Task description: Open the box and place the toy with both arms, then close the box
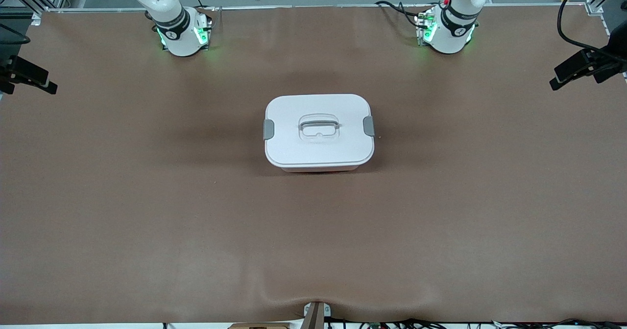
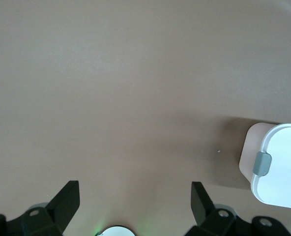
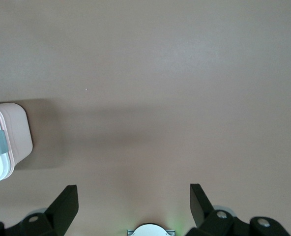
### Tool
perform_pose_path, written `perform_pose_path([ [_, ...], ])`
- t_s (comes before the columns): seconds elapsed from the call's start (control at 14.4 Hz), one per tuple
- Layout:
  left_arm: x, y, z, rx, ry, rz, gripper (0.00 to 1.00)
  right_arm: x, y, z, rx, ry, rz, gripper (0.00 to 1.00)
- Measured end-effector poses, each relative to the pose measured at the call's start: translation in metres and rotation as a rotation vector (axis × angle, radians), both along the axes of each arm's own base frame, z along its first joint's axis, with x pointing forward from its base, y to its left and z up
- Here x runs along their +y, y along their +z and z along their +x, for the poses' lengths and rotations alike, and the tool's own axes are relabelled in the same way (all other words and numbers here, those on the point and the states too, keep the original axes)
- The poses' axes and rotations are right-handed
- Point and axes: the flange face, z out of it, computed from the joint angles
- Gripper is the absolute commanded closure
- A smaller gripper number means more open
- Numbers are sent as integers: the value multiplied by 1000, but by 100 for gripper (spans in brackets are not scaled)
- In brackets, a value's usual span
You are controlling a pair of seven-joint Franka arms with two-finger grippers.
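Observation:
The box (image 1: pixel 319 132) stands in the middle of the table with its white lid on, a grey clip (image 1: pixel 268 129) at the end toward the right arm and another clip (image 1: pixel 369 126) at the end toward the left arm. The toy is out of view. My left gripper (image 2: pixel 134 199) hangs open over bare table, with the box (image 2: pixel 278 167) off to one side. High over bare table, my right gripper (image 3: pixel 133 199) is open too, and one end of the box (image 3: pixel 5 145) shows at the edge of its view. Neither gripper holds anything.
A brown mat (image 1: pixel 147 197) covers the whole table. The two arm bases (image 1: pixel 181 33) (image 1: pixel 448 30) stand along the table edge farthest from the front camera. My black grippers (image 1: pixel 27 74) (image 1: pixel 583 64) stick in at both ends.

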Motion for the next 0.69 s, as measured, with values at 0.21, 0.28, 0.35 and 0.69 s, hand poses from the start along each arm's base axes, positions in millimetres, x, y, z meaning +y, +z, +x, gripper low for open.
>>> perform_pose_path([
  [0.21,0,-1,1,1,-17,9,0,0,0,0,0,0,0,0],
  [0.28,1,-2,1,2,-29,10,0,0,0,0,0,0,0,0],
  [0.35,1,-2,1,2,-35,10,0,0,0,0,0,0,0,0],
  [0.69,1,-3,2,-2,-44,10,0,0,0,0,0,0,0,0],
])
